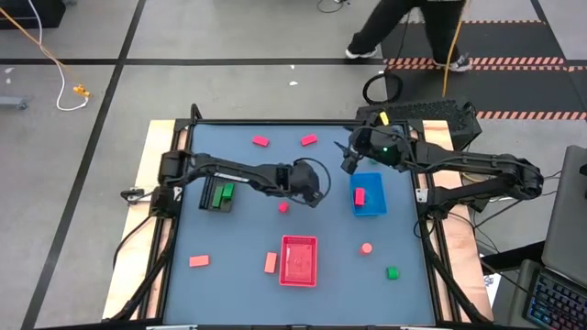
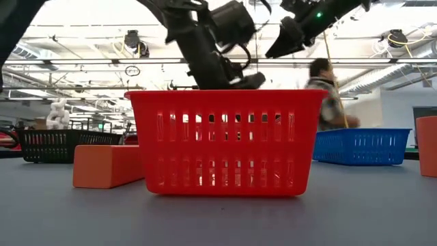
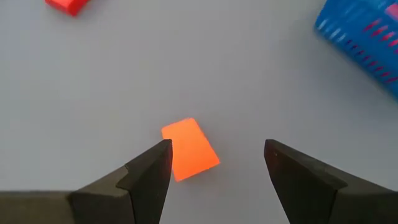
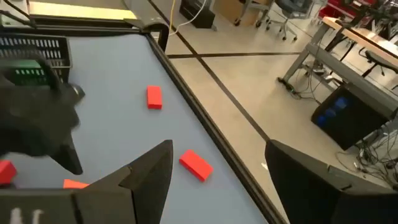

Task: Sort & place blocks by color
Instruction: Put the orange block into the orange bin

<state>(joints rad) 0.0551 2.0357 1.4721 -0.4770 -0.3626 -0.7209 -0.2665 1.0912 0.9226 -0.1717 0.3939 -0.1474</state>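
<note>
My left gripper (image 1: 315, 192) hangs open over the middle of the table, left of the blue tray (image 1: 370, 207). In its wrist view the open fingers (image 3: 217, 152) stand on either side of a salmon-orange block (image 3: 189, 149) lying flat on the table, nearer to one finger. My right gripper (image 1: 348, 159) is open (image 4: 217, 152) above the table by the blue tray's far left corner. Two magenta-red blocks (image 1: 260, 141) (image 1: 309, 140) lie near the far edge. The black tray (image 1: 220, 195) holds green blocks. The blue tray holds a magenta-red block (image 1: 359, 195).
The red tray (image 1: 298, 259) stands near the front edge, with salmon blocks (image 1: 271, 263) (image 1: 198, 261) to its left, a round salmon piece (image 1: 367, 247) and a green block (image 1: 393, 272) to its right. A small red block (image 1: 283, 207) lies near my left gripper. A person (image 2: 328, 89) moves beyond the table.
</note>
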